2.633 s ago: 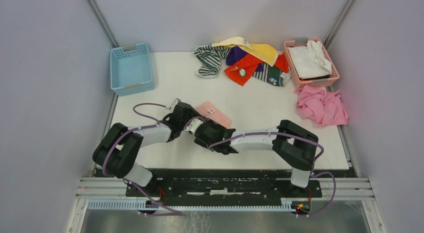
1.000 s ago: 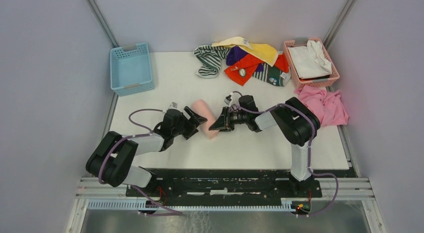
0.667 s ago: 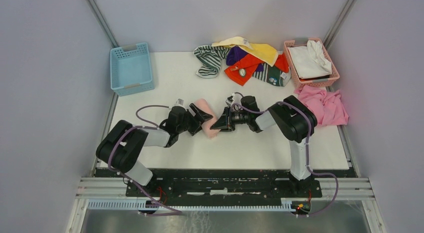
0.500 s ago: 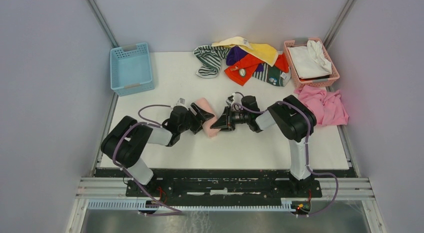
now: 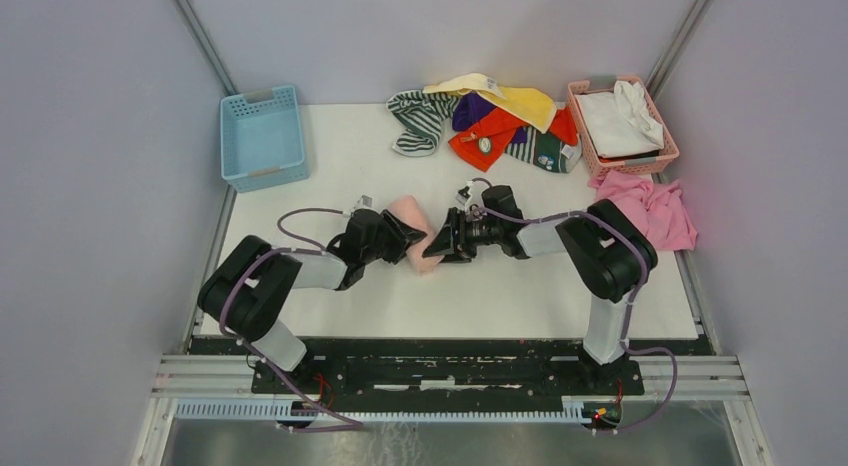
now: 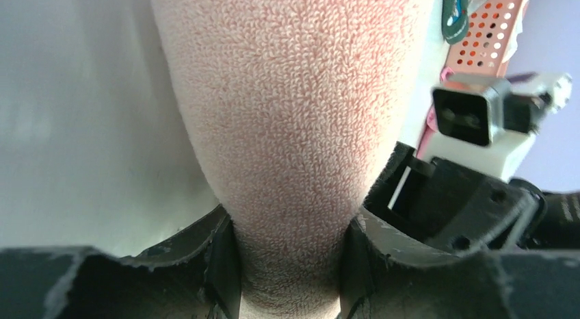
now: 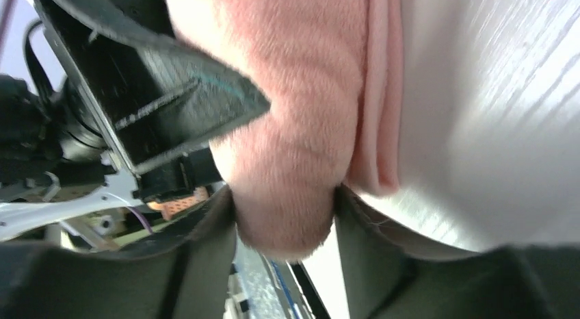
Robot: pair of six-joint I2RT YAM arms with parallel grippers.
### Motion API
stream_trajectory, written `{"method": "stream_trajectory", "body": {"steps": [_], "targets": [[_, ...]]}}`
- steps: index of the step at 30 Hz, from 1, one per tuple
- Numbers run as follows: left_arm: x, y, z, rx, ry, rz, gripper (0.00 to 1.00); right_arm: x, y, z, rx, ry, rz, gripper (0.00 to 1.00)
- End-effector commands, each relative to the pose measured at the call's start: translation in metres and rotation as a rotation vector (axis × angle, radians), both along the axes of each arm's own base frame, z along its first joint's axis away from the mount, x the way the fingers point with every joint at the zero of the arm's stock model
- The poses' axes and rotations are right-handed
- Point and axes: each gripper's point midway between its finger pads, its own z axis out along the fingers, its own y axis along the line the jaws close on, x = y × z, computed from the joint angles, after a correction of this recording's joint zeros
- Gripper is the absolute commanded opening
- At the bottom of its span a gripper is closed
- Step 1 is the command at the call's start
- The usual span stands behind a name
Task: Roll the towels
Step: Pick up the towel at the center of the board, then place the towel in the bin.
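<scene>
Two grips on one roll | left fingers (image 5: 398, 232) and right fingers (image 5: 440, 248) both pinched tight on the rolled light pink towel (image 5: 412, 226), mid-surface (image 5: 500, 286) | step: roll formed, probably being secured | next: likely needs a firm hold against unwinding | blue basket (image 5: 262, 141), far-left corner: nothing seen inside | pink basket (image 5: 626, 165), far-right corner: white cloth (image 5: 612, 116) | unrolled towels (image 5: 490, 121) heaped at the far edge

From above, the middle of the pink towel (image 5: 413, 233) sits covered under the left fingers (image 5: 402, 226) and right fingers (image 5: 439, 249) pinching it. On the left wrist camera the roll runs off the edge beyond the fingers. Between the right fingers the cloth is blurred. Tags (image 5: 484, 144) on the towels (image 5: 492, 124) well beyond the fingers are unreadably small.
</scene>
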Motion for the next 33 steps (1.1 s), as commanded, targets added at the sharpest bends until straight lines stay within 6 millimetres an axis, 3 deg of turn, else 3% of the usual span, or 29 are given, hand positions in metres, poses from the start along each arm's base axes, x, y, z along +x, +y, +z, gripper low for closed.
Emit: {"method": "stream_trajectory", "body": {"steps": [1,6,9,12,15,20,23,28,33], "targets": [[0.015,0.036,0.007,0.124,0.011,0.121,0.33,-0.027,-0.022,-0.001,-0.167,-0.049,0.067,0.69],[0.049,0.073,0.054,0.105,-0.048,0.237,0.30,-0.029,-0.038,0.033,-0.228,-0.196,0.099,0.88],[0.073,0.108,0.092,0.123,-0.107,0.346,0.29,-0.028,-0.054,0.041,-0.290,-0.260,0.086,0.95],[0.100,0.156,0.135,0.156,-0.161,0.488,0.29,-0.024,-0.070,0.040,-0.374,-0.309,0.060,1.00],[0.125,0.206,0.166,0.151,-0.193,0.619,0.29,-0.020,-0.081,0.040,-0.423,-0.343,0.042,1.00],[0.170,0.264,0.199,0.120,-0.241,0.786,0.29,-0.011,-0.089,0.037,-0.475,-0.374,0.025,1.00],[0.197,0.291,0.211,0.135,-0.273,0.878,0.29,-0.009,-0.091,0.033,-0.492,-0.367,0.034,1.00],[0.237,0.335,0.208,0.175,-0.269,1.021,0.28,-0.004,-0.091,0.022,-0.511,-0.340,0.053,1.00],[0.265,0.369,0.188,0.172,-0.270,1.127,0.28,-0.002,-0.092,0.012,-0.522,-0.299,0.081,1.00]]}}
